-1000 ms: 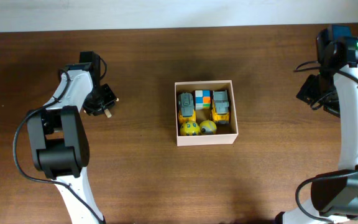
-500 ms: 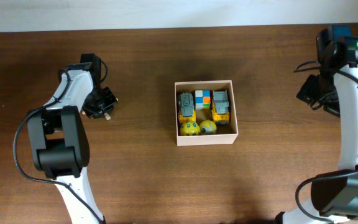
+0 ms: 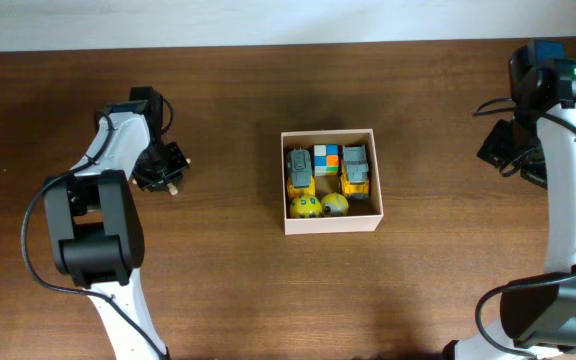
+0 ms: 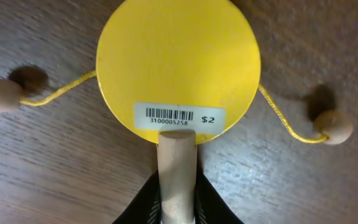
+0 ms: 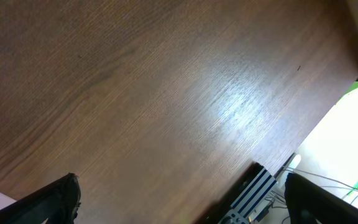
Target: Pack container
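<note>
While left gripper [image 4: 178,208] clamps a handle [image 4: 176,165], container [image 3: 330,225] sits apart (rightward)

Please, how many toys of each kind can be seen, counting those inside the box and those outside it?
toy trucks: 2
yellow balls: 2
puzzle cube: 1
yellow hand drum: 1
Total: 6, with five in the container and the drum outside it.

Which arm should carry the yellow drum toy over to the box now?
Left. The left claw is shut on the wooden handle of the drum toy; the right claw hangs open beyond the container, holding nothing.
</note>
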Available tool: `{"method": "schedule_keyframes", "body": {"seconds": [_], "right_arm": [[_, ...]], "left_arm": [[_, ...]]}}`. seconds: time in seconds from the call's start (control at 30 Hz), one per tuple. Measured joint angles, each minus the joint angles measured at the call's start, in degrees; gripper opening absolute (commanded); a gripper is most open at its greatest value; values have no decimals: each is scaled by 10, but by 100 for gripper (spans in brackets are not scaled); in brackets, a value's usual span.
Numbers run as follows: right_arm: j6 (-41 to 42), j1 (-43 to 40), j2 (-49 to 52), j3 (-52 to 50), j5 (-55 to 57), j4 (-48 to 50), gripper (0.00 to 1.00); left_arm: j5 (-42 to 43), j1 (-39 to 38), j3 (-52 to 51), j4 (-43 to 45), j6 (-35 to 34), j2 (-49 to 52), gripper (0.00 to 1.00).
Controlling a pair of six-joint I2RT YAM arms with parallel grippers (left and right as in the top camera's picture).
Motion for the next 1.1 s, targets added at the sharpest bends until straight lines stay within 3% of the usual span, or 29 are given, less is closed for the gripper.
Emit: {"method": "schedule_keyframes", "body": {"seconds": [0.6,1.1], "right_arm": [[0,0,0,0,0,0,99],[0,0,0,0,0,0,99]], "left_arm": [[13,-19,97,-72,87,-26,18],[15,-170,107,-74,187,-159,19]]}}
